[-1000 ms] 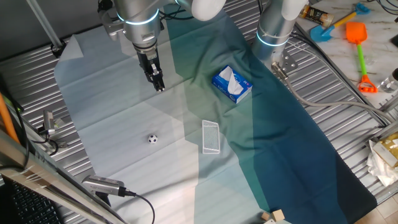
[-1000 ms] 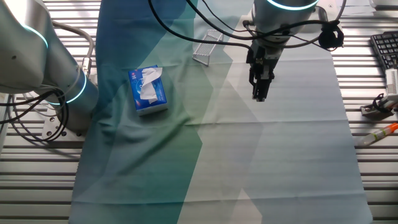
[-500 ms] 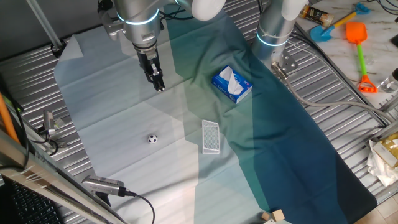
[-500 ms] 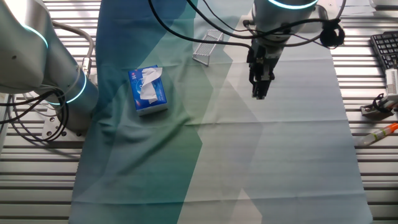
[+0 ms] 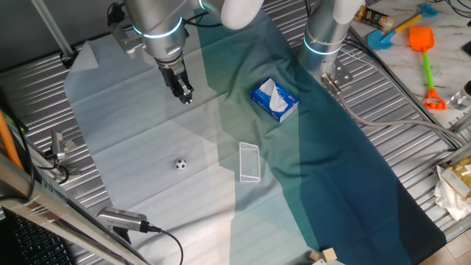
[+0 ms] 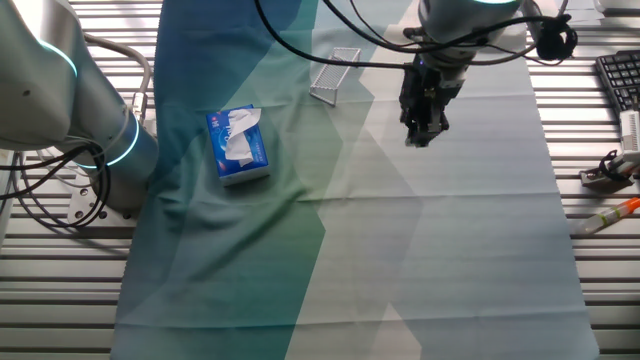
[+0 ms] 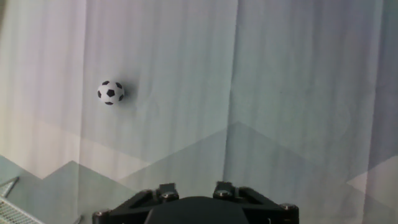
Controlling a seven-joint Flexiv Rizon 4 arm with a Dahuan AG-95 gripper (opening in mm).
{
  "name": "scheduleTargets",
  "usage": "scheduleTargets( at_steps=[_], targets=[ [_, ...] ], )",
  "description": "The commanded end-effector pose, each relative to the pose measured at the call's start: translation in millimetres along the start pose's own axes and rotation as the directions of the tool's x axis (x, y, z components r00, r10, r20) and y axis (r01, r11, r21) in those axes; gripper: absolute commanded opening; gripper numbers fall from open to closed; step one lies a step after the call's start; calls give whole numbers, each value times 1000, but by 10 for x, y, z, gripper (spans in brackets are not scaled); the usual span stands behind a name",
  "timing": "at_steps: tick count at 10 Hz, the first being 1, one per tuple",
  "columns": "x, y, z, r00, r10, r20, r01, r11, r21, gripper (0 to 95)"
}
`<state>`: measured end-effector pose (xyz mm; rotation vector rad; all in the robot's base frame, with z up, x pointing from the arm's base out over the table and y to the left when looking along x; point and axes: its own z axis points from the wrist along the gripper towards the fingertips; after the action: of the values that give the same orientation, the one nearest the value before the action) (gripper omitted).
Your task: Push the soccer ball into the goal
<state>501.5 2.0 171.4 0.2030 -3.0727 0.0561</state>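
The soccer ball point(image 5: 180, 164) lies on the pale cloth, apart from everything. The goal point(image 5: 249, 161), a small white mesh frame, stands upright to the ball's right. My gripper point(image 5: 187, 99) hangs above the cloth well behind the ball, fingers partly open and holding nothing. In the other fixed view the gripper point(image 6: 418, 140) is right of the goal point(image 6: 335, 75), and the ball does not show. In the hand view the ball point(image 7: 111, 93) is at upper left, a corner of the goal point(image 7: 11, 208) at bottom left, and the hand's black body and both fingertips show.
A blue-and-white tissue box point(image 5: 274, 100) sits on the darker cloth behind the goal. A second arm's base point(image 5: 324, 33) stands at the back. Metal slats surround the cloth, with cables and a device point(image 5: 121, 218) at the front left.
The gripper has hardly moved, and the wrist has turned a little. The ball and the goal have not moved.
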Motion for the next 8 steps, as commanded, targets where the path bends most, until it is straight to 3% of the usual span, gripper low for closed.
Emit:
scheduleTargets(
  at_steps=[1,8],
  targets=[
    [13,-3,-4,1000,7,7,-7,1000,-4,0],
    [14,-3,-4,1000,7,3,-7,1000,-6,0]
  ],
)
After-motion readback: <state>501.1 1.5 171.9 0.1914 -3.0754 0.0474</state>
